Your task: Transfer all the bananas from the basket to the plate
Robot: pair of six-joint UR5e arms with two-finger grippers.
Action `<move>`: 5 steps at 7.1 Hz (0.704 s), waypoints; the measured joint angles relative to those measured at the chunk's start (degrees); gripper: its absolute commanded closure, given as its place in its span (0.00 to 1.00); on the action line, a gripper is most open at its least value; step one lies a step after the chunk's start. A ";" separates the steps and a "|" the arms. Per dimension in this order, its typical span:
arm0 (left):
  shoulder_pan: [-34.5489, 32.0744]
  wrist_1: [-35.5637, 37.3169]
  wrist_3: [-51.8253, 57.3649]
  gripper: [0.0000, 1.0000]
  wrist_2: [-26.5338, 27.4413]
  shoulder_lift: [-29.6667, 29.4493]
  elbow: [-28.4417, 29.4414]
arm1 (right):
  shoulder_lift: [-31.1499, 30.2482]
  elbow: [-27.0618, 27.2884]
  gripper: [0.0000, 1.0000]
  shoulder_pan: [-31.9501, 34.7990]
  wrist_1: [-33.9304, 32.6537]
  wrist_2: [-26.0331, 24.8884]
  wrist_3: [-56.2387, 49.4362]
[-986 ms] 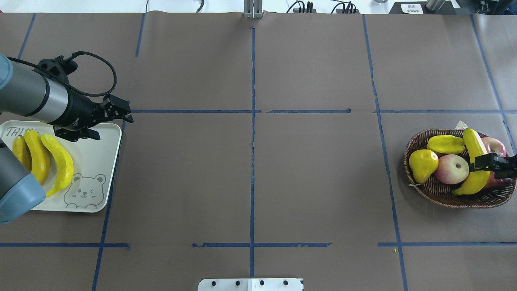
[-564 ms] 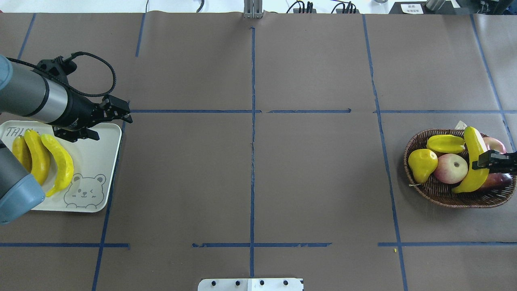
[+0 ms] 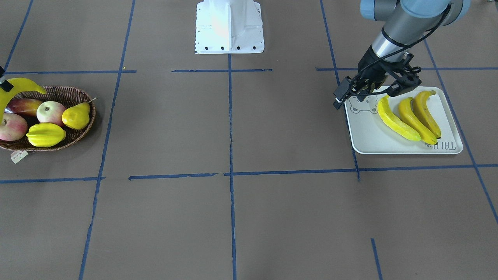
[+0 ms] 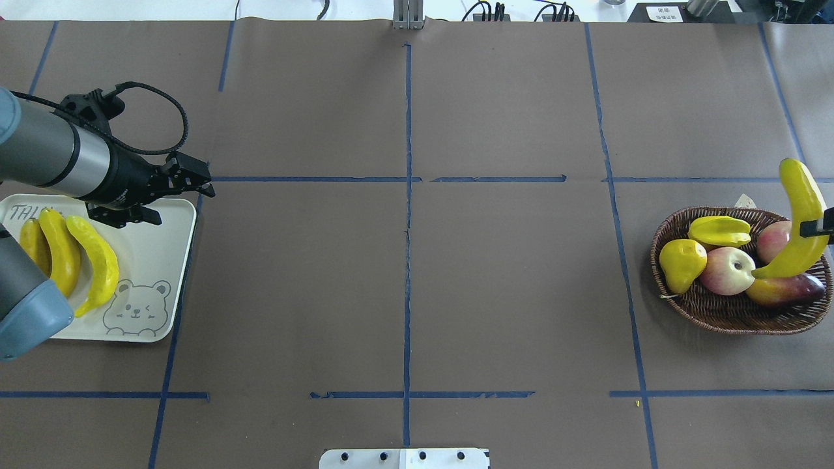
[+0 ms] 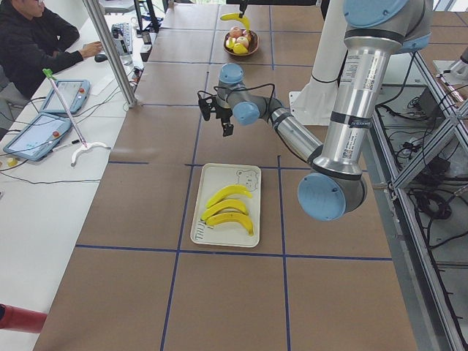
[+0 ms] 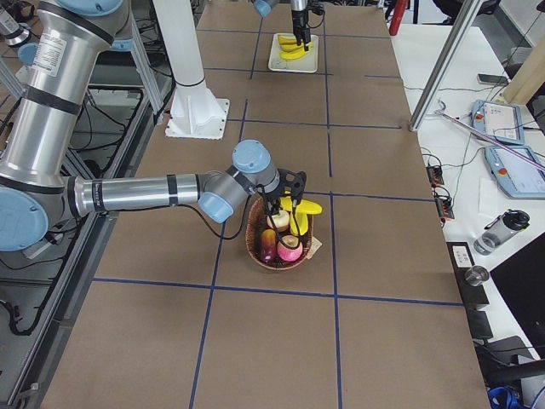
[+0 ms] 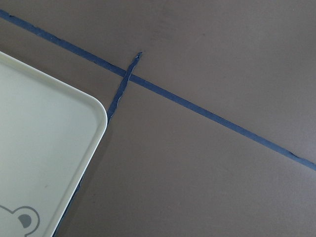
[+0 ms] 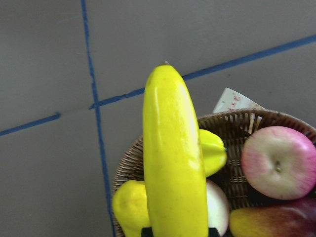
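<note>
My right gripper (image 4: 822, 228), at the view's right edge, is shut on a long yellow banana (image 4: 798, 221) and holds it upright and tilted above the wicker basket (image 4: 736, 320). The same banana fills the right wrist view (image 8: 173, 158), and shows at the left edge of the front view (image 3: 15, 87). Three bananas (image 4: 98, 264) lie side by side on the white bear-print plate (image 4: 163, 260) at the left. My left gripper (image 4: 199, 179) is open and empty, hovering above the plate's far right corner (image 7: 94, 106).
In the basket lie a yellow starfruit (image 4: 718, 230), a yellow pear (image 4: 682, 264), two apples (image 4: 728, 271) and a reddish mango (image 4: 785, 288). The robot's base plate (image 4: 404, 458) is at the near edge. Blue tape lines cross the brown table.
My right gripper has lifted the banana out of the basket, up and toward the view's right edge. The left arm has hardly moved.
</note>
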 measured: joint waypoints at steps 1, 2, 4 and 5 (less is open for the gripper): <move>0.27 -0.02 -0.04 0.00 0.02 -0.35 0.01 | 5.38 1.13 0.99 -0.90 -3.92 1.21 0.28; 0.73 -0.08 -0.43 0.00 0.06 -1.06 0.04 | 11.77 1.46 0.99 -4.72 -7.11 1.62 1.98; 2.34 -0.16 -3.04 0.00 0.07 -3.93 0.21 | 23.38 1.40 0.99 -18.49 -9.07 -6.31 8.94; 3.20 -0.20 -5.18 0.00 -0.06 -6.23 0.36 | 28.50 1.15 0.99 -26.49 -9.32 -13.37 12.53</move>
